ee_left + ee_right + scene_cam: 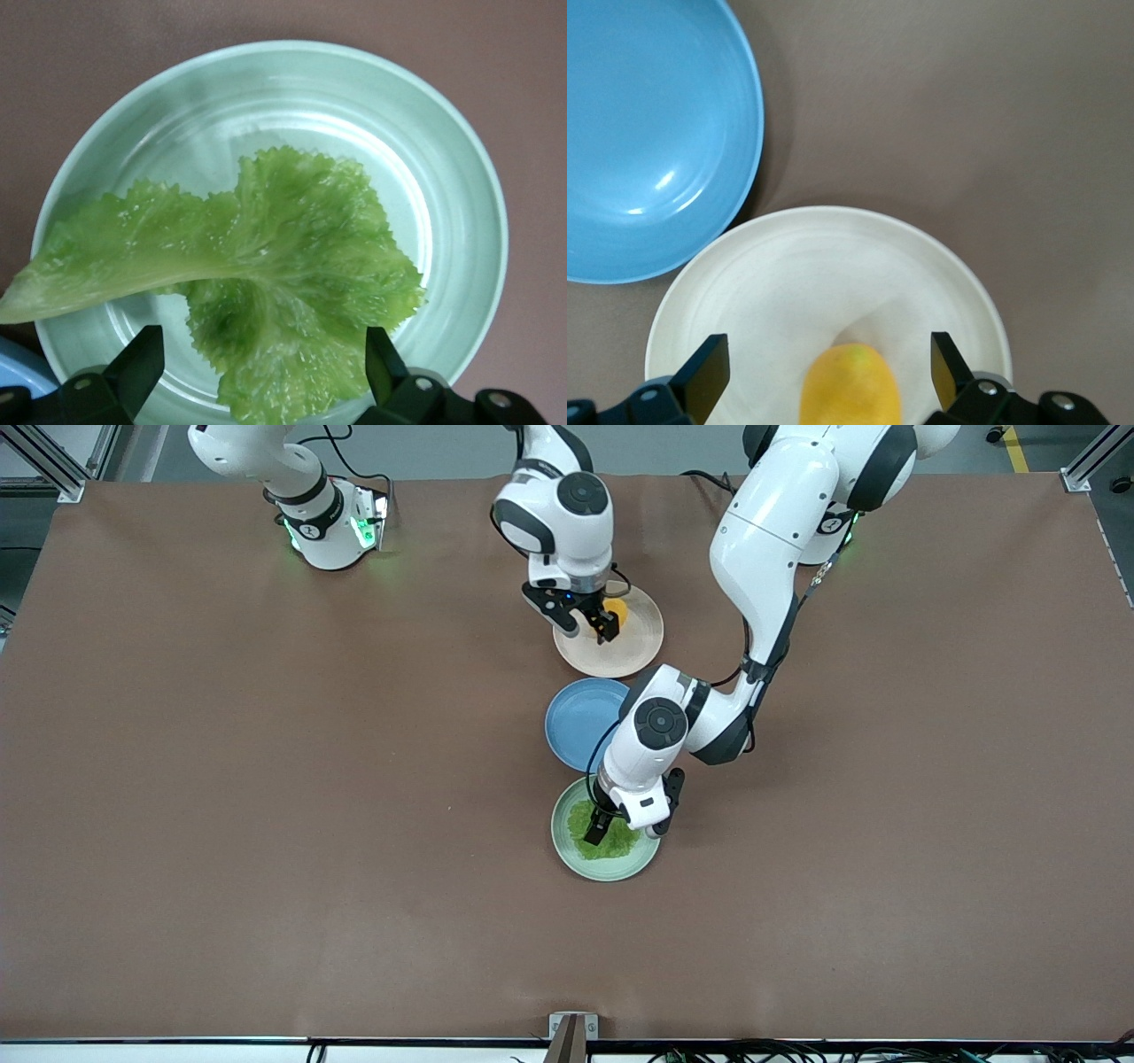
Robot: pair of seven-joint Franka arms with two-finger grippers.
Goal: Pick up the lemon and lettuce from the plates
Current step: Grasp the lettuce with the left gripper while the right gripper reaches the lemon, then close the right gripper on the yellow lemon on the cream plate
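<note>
- Lettuce (pixel 283 274) lies flat in mint green plate (pixel 461 177), stem tip overhanging the rim.
- Left gripper (pixel 261 372) fingers spread, straddling the leaf.

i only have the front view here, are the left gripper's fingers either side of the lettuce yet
Observer: Yes. In the left wrist view the left gripper is open, with the lettuce between its fingers.
Operator: is the leaf fully inside the green plate
Observer: No. Its pale stem tip sticks out past the rim of the green plate.
Operator: and the right one, is it shut on the lemon
Observer: No. The right gripper is open, still above the lemon on the beige plate.
</note>
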